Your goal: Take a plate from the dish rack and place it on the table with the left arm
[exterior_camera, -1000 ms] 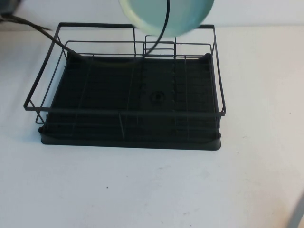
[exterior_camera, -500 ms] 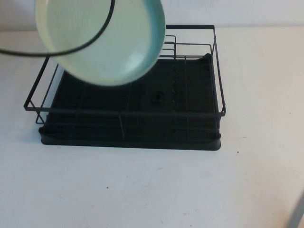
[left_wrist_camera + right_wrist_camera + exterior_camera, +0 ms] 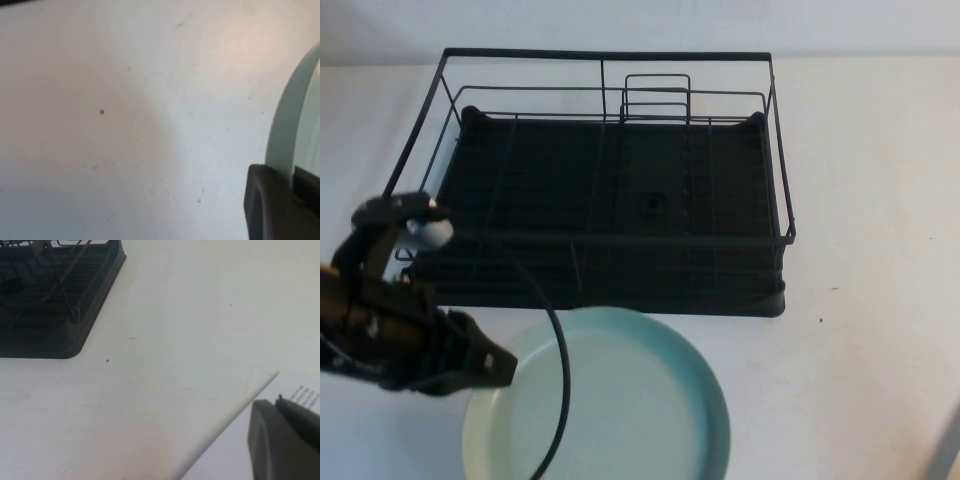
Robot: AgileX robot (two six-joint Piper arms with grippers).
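Bright even overhead light, soft grey shadow across the plain white table [image 3: 75, 165], left wrist view blurred, faint warm glare

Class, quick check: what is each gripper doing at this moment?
Left gripper: closed on the rim of the plate, in front of the dish rack.
Right gripper: parked off to the right; state cannot be told.

The plate [image 3: 620, 400] sits before the dish rack [image 3: 610, 200], left claw [image 3: 495, 365] clamped on its rim.
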